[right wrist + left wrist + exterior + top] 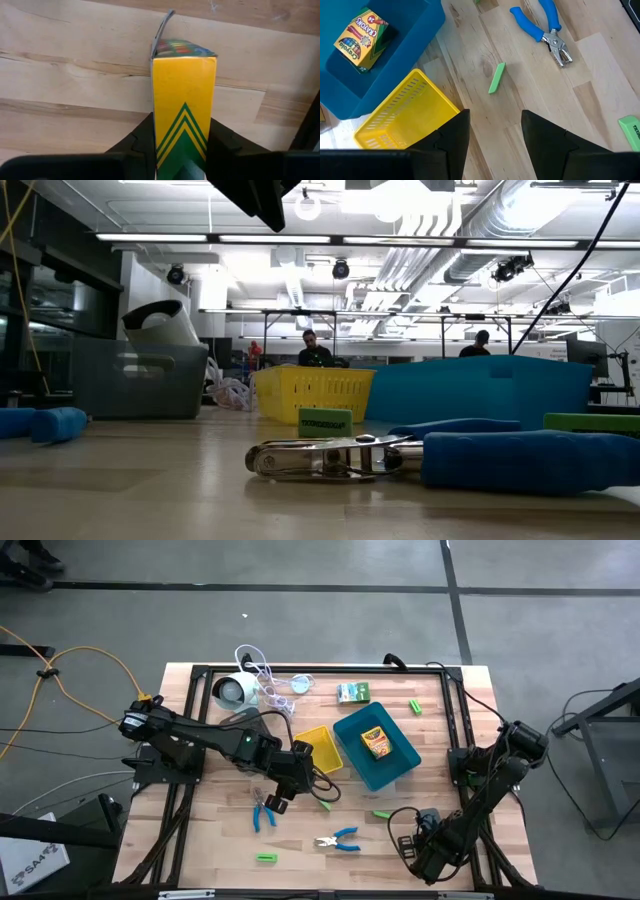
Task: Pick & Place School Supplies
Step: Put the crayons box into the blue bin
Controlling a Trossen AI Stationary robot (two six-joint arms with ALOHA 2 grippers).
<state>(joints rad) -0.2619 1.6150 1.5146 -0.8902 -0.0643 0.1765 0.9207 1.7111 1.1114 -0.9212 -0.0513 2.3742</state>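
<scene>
Gripping a yellow crayon box [184, 107] between its two fingers [142, 137], the right gripper [432, 823] sits low near the desk's front right corner, the box's flap end pointing out over the bare wood. Both fingers press the box's sides, so it's clamped, not loose.

Left gripper [495, 135] hangs over the middle of the desk [200, 830] with its fingers apart and nothing between them. Right ahead of it lies a green block [496, 77] flat on the wood, and past that a pair of blue-handled pliers [546, 31].

Beside that gripper is the yellow tray [318, 748], touching the blue tray [345, 730], which already has a second crayon box [376, 743] lying in it. A green box [353, 692] sits toward the back edge, with another green block [415, 706] near the back right.

Second pliers [263, 810] lie left of center, one more green block [266, 858] near the front edge. White round device [232, 690] with its cord is at the back left.
</scene>
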